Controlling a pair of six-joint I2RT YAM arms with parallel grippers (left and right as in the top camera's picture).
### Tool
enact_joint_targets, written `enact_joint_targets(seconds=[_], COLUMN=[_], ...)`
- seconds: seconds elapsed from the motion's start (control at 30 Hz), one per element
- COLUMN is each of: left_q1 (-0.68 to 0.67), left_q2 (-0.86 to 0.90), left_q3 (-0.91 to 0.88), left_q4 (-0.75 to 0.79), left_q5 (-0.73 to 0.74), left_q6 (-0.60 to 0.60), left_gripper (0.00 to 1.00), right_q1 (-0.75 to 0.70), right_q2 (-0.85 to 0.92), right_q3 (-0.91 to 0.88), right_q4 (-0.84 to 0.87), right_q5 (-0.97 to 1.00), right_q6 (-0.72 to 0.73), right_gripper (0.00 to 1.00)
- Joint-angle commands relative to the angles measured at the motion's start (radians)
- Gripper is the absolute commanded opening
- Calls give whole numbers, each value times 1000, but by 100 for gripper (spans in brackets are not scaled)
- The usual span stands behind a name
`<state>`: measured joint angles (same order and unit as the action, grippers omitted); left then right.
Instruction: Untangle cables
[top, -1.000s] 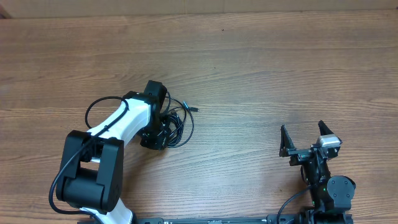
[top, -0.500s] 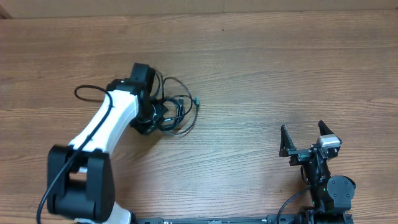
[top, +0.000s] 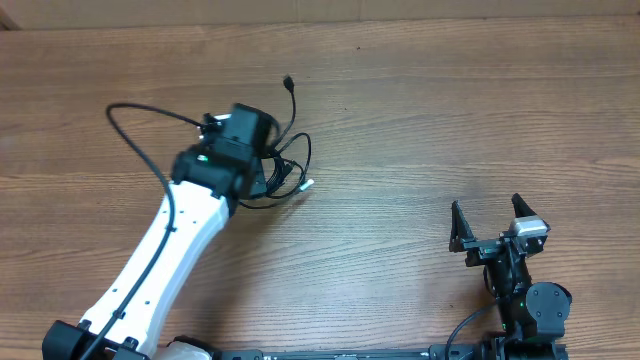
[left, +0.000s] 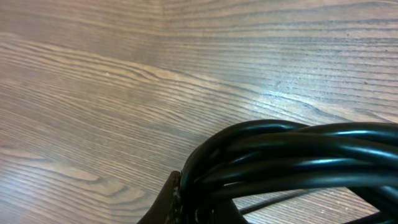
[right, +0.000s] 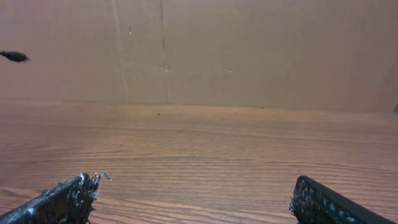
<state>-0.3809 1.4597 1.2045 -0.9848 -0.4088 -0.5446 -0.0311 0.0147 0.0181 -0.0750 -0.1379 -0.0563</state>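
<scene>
L gripper (top: 258, 172) clamped tight on cables (top: 284, 166) bundle, mid-left of wood table (top: 450, 100), 1 plug tip (top: 288, 80) reaching toward far edge, 1 silvery tip (top: 308, 184) beside bundle, L arm's thick cord (top: 135, 140) looping nearby, R gripper (top: 492, 222) spread fully wide w/ nothing in it, well apart at near right, cardboard wall (right: 249, 50) behind.

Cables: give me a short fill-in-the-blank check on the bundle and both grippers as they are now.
1. The left gripper is ____ on the cables.
2. The right gripper stands ____ and holds nothing.
3. The cables are over the ____ arm's half of the table.
Missing words: shut; open; left.
</scene>
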Motion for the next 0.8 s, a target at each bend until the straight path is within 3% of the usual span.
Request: enact_joint_targets(seconds=[0.0,0.1,0.17,0.2,0.27,0.33,0.37,0.4,0.43,0.47,0.5,0.53,0.57,0.6,0.63,0.7,0.73,0.77], left_q1=[-69,-83,-83,-86,-86,-77,-79,-86,-95,-98,-98,-100,-109,-121,-134,-138,-138,-139], left_q2=[-21,-15,-21,-22,-19,-18,-23,-25,-24,-18,-14,-14,-16,-16,-16,-14,-14,-14], left_q3=[34,30,49,57,54,55,58,59,58,53,51,52,55,55,55,54,54,54], left_q4=[16,63,66,76,81,76,77,82,81,85,93,108,126,139,139,140,144,158], left_q5=[-136,-274,-153,-91,-177,-198,-127,-63,-93,-196,-272,-233,-136,-61,-64,-153,-122,-61], left_q6=[-72,-133,-160,-84,-17,-154,-134,-32,72,82,-18,-81,-8,144,279,125,20,28], left_gripper=[4,4,4,4,4,4,4,4,4,4,4,4,4,4,5,4,4,4], right_q1=[4,4,4,4,4,4,4,4,4,4,4,4,4,4,4,4,4,4], right_q2=[-11,-11,-11,-11,-11,-11,-11,-11,-11,-11,-11,-11,-11,-11,-11,-11,-11,-11], right_q3=[-10,-10,-10,-10,-10,-10,-10,-10,-10,-10,-10,-10,-10,-10,-10,-10,-10,-10], right_q4=[3,3,3,3,3,3,3,3,3,3,3,3,3,3,3,3,3,3], right_q5=[9,9,9,9,9,9,9,9,9,9,9,9,9,9,9,9,9,9], right_q6=[-5,-5,-4,-5,-5,-5,-5,-4,-5,-4,-5,-5,-5,-5,-4,-5,-5,-4], right_gripper=[100,100,100,100,100,100,100,100,100,100,100,100,100,100,100,100,100,100])
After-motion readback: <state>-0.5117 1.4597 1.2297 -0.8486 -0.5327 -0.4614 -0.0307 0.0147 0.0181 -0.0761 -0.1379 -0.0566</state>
